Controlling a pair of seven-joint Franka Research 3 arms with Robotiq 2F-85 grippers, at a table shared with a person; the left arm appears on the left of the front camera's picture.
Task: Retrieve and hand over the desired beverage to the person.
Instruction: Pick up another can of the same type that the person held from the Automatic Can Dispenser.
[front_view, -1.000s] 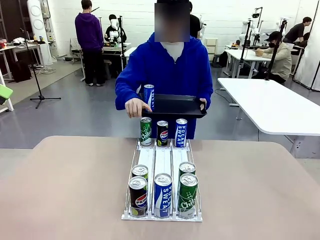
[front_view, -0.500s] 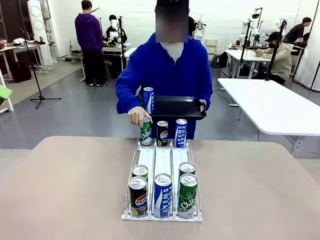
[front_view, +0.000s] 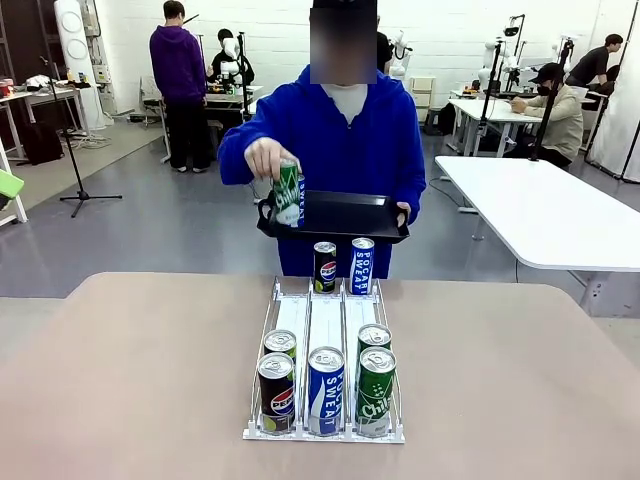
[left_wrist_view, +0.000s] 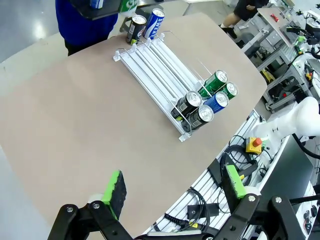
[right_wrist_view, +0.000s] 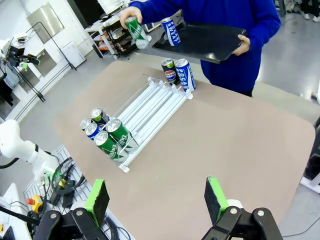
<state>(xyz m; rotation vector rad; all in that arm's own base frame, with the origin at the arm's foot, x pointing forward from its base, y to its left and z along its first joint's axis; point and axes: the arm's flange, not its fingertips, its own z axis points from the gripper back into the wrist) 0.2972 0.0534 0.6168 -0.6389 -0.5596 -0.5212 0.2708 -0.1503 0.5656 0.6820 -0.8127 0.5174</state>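
Note:
A white slide rack (front_view: 325, 318) lies mid-table with several beverage cans: Pepsi (front_view: 276, 392), Pocari Sweat (front_view: 326, 390) and green Chilsung (front_view: 376, 392) at my end, and a Pepsi (front_view: 325, 266) and a Pocari Sweat (front_view: 362, 265) at the far end. The person (front_view: 340, 130) in the blue hoodie holds a black tray (front_view: 350, 215) in one hand. The other hand holds a green can (front_view: 288, 192) over the tray, beside a blue can (right_wrist_view: 170, 31) standing on it. My left gripper (left_wrist_view: 175, 185) and right gripper (right_wrist_view: 156, 199) hang open and empty, high above the near table edge.
The tan table (front_view: 130, 380) has free room on both sides of the rack. A white table (front_view: 540, 210) stands at the back right. Other people and a tripod stand (front_view: 80, 150) are far behind.
The person's hand has taken the green can from the rack's far left lane and lifted it up to the tray. Both grippers stay open.

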